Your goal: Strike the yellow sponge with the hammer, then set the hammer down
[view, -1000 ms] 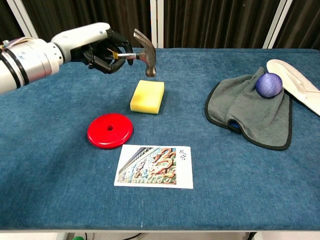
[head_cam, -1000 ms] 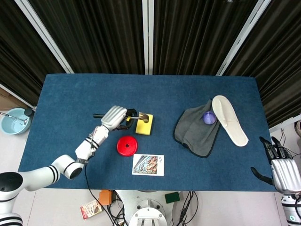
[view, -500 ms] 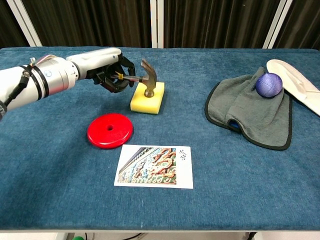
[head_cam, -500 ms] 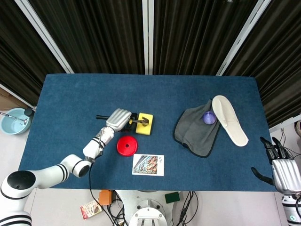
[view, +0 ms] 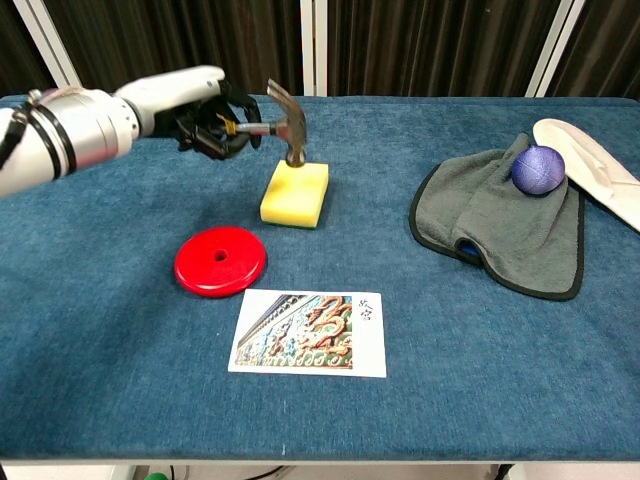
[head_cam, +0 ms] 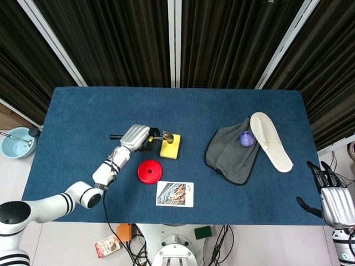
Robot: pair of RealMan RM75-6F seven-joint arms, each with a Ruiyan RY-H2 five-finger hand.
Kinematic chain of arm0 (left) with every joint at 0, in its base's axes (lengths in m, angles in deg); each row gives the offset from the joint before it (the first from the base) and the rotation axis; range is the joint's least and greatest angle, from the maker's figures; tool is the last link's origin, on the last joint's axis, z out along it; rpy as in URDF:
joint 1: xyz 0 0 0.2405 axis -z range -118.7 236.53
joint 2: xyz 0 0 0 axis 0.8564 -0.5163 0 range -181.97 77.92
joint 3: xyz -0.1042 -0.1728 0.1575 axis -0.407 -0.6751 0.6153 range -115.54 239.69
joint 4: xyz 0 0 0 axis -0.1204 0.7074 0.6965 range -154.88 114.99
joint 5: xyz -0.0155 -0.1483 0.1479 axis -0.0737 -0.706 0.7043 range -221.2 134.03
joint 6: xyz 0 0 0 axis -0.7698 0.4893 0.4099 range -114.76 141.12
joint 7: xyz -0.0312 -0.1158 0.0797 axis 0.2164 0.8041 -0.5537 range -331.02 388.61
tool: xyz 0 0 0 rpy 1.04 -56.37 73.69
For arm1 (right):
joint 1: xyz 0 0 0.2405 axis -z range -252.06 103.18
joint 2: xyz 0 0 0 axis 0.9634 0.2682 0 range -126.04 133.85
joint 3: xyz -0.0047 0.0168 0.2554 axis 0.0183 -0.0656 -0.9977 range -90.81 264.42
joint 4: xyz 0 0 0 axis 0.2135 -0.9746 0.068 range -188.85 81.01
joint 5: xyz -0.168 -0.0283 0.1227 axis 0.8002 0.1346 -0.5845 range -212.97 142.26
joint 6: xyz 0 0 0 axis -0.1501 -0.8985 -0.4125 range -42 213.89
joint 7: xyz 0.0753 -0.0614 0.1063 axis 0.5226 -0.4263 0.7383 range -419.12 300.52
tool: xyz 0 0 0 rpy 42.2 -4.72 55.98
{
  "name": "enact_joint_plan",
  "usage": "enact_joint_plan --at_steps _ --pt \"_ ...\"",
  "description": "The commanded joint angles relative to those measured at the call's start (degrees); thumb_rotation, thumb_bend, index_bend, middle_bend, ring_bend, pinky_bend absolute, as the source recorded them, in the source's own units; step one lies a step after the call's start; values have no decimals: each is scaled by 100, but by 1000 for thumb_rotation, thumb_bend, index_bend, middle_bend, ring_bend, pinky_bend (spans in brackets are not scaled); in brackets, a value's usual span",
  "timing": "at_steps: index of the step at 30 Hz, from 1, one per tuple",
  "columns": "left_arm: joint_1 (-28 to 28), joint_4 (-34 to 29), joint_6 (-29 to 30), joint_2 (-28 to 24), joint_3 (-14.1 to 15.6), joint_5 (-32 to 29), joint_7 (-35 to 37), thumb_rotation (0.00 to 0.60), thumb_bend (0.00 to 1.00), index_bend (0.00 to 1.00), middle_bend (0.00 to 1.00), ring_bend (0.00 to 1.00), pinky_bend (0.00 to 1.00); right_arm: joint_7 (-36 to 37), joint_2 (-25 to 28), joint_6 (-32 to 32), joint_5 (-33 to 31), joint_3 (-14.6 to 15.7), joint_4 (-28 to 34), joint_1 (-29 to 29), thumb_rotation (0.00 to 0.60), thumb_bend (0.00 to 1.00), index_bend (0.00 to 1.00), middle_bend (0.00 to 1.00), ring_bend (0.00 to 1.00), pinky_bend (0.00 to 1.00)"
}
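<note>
Yellow sponge [view: 295, 193] sits on the table [view: 120, 330] beside the red disc [view: 220, 261]. My left hand [view: 205, 122], fingers wrapped round the handle, has lifted the hammer [view: 285, 125] off it since half a second ago, so the strike looks done; setting down remains. My right hand [head_cam: 331, 199] idles, fingers spread.

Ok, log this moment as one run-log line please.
left hand grips hammer | head just above yellow sponge | right hand idle, open | set-down pending
</note>
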State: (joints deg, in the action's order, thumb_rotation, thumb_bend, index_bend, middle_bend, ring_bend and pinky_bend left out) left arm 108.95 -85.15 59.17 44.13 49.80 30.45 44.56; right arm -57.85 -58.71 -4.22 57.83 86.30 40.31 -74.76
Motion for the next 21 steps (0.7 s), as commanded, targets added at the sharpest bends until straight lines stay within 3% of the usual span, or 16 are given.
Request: enact_joint_plan --at_steps 1,6,16,21 --pt "115 314 -312 255 82 -138 -59 600 954 941 908 945 1000 -5 0 31 -16 0 0 -12 600 192 33 141 24 225" --pt "138 526 -341 425 18 -228 -49 600 955 941 907 945 1000 -19 3 10 -22 3 4 5 600 192 33 141 24 225" --pt "-168 -71 298 -162 -75 28 238 600 961 942 908 945 1000 20 9 -32 5 -22 -17 0 600 191 33 141 24 225" --pt "-289 317 200 -8 -65 -304 137 600 958 932 897 931 1000 30 -15 25 6 -21 -32 -34 600 192 33 141 24 225"
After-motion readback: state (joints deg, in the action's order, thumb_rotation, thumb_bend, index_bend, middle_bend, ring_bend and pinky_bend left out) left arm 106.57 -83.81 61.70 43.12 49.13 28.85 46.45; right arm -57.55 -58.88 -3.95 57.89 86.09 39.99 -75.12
